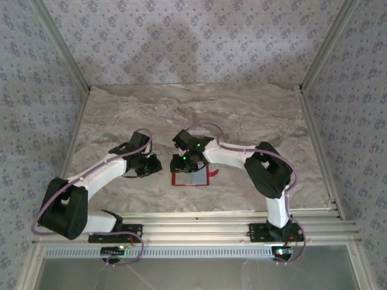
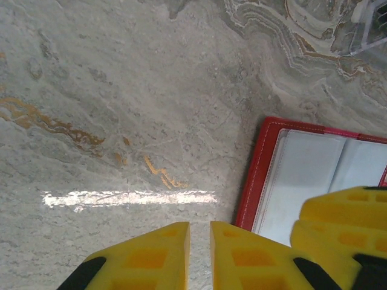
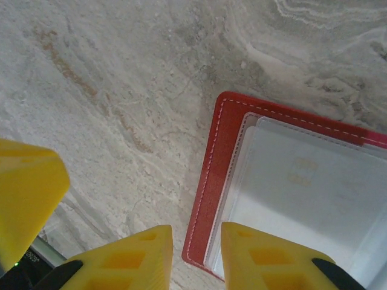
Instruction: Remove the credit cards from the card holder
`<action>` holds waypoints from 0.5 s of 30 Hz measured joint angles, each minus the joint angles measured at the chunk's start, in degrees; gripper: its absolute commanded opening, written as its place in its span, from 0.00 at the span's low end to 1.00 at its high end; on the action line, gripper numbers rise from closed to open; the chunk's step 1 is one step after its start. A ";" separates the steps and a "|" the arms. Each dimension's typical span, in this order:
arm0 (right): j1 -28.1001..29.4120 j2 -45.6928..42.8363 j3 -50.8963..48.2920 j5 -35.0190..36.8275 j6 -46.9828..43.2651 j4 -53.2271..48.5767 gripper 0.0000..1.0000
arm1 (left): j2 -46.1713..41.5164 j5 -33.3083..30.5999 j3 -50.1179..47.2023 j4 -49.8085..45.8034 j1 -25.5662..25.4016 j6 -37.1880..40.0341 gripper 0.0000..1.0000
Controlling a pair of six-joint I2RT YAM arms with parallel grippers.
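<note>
One red folding card holder (image 1: 190, 180) with pale grey-white inner pockets lies opened flat, face up, on the marbled grey table (image 1: 254, 115). Its long axis runs left to right. There are two yellow-fingered grippers. The left gripper (image 2: 199, 251) hangs just left of the holder, fingers a thin slit apart and empty. The right gripper (image 3: 196, 257) hovers over the holder's left edge, slightly wider, clamping nothing.
</note>
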 measured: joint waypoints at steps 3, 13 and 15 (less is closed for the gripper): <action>0.09 1.46 0.66 -0.22 0.04 -0.57 0.29 | 0.00 0.46 -0.22 0.37 0.00 -0.02 0.17; 0.20 2.27 0.90 0.13 -0.02 -2.69 0.29 | 0.07 2.34 -0.22 1.73 0.00 -0.02 0.17; 0.20 2.27 0.87 0.59 -0.02 -3.15 0.29 | 0.28 2.78 -0.22 1.90 -0.02 -0.02 0.17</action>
